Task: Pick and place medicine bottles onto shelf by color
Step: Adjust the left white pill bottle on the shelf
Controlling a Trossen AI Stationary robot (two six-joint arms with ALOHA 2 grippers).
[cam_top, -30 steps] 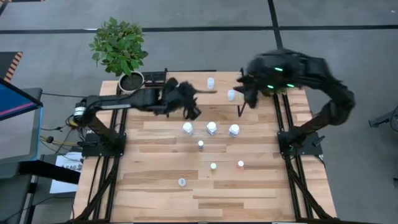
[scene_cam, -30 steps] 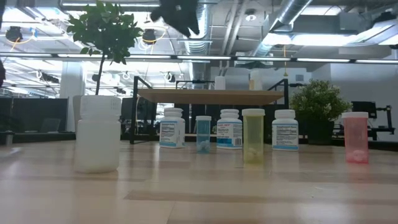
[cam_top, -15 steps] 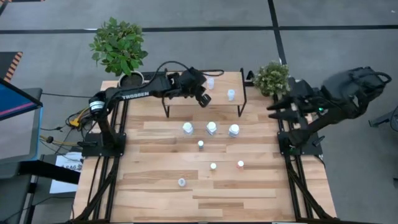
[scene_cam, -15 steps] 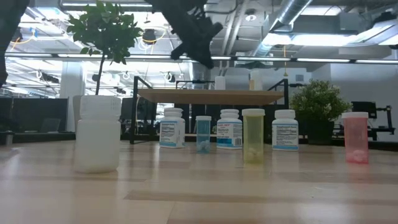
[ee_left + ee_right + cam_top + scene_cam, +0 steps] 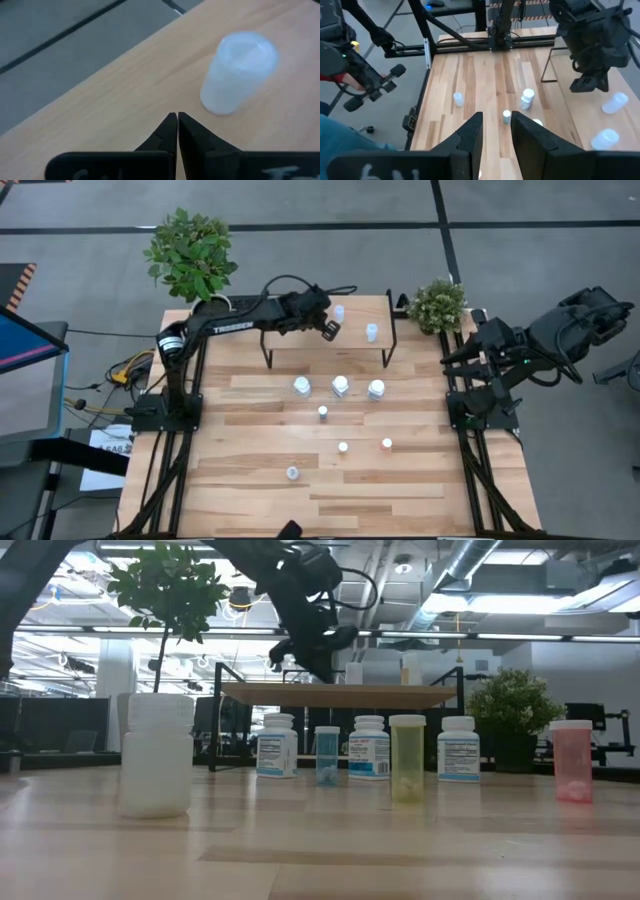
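Your left hand (image 5: 329, 330) has snapped closed and empty over the shelf (image 5: 300, 326), beside a pale-blue bottle (image 5: 239, 71) standing free on the board. Your right hand (image 5: 455, 358) has swung out over the tabletop's right rail, fingers parted around nothing. Two bottles are shelved; seven bottles (image 5: 340, 386) wait on the tabletop (image 5: 250, 480).

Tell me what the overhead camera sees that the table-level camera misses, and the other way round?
Only the overhead view shows the right end effector, over the table's right rail, and two pale-blue bottles on the light-wood shelf. Only the table-level view shows the ceiling pipes. Both show the shut left end effector over the shelf and three white labelled bottles.
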